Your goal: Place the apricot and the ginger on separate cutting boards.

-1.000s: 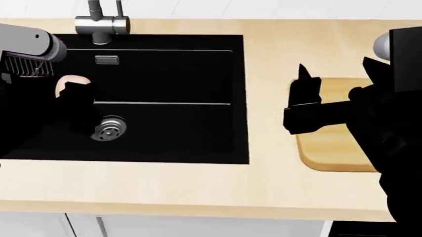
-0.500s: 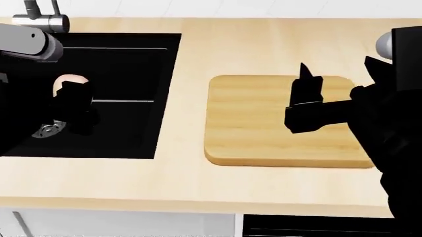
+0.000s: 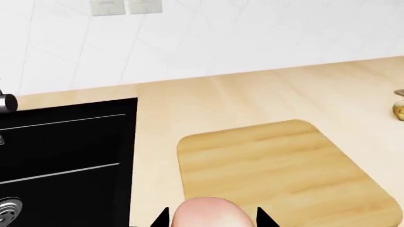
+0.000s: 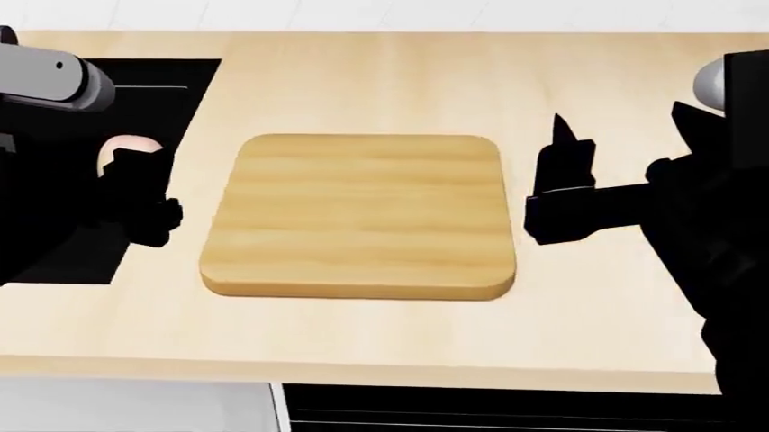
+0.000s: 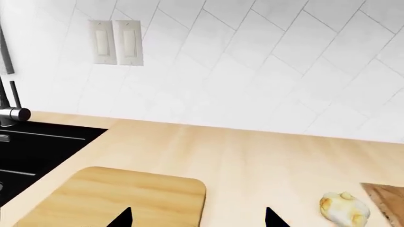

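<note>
Currently left pincer [image 4: 135,184] grips the apricot [image 3: 208,213]; light cutting board [image 4: 360,214] lies just beside it. I should centre over the board, lower gently, then release.

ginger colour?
Pale yellow with brownish patches; the ginger shows best in the right wrist view.
</note>
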Robot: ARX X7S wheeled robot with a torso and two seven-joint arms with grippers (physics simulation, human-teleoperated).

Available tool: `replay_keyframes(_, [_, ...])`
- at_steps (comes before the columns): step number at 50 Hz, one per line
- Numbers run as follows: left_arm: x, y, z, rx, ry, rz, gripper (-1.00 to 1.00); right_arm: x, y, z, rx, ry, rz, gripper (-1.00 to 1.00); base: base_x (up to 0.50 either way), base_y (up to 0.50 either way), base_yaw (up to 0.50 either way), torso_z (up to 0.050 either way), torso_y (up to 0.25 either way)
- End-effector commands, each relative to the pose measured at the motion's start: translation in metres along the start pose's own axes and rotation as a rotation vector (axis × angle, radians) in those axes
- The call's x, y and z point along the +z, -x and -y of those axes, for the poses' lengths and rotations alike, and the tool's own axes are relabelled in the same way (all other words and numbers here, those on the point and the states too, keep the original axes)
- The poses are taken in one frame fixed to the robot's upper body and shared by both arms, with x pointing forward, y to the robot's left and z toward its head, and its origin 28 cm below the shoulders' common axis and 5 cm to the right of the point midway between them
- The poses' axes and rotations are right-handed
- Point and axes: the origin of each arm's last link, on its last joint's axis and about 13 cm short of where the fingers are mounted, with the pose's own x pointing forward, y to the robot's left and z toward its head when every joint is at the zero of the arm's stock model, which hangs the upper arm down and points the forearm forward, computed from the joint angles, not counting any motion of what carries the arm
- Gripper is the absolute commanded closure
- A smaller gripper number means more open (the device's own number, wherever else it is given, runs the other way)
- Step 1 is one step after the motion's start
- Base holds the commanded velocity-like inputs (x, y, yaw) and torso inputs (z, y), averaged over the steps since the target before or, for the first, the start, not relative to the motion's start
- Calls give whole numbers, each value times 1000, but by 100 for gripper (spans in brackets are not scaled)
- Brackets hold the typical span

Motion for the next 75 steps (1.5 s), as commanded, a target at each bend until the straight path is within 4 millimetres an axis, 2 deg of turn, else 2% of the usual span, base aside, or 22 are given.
replay_keyframes(1, [4,2,5,-62,25,19,100,1,0,1,1,-18,22,-100,-1,-500,0,0,0])
replay_keyframes(43, [7,3,1,-39,31,38,100,-1,3,1,21,8,26,-100,95,-437,0,0,0])
replay_keyframes(60, [5,4,-3,-26,36,36,100,-1,1,-1,-3,-11,8,-100,47,-89,0,0,1])
replay_keyframes(75, [0,4,-3,-32,33,22,100,-3,1,-2,-1,-8,5,-100,472,-1,0,0,1])
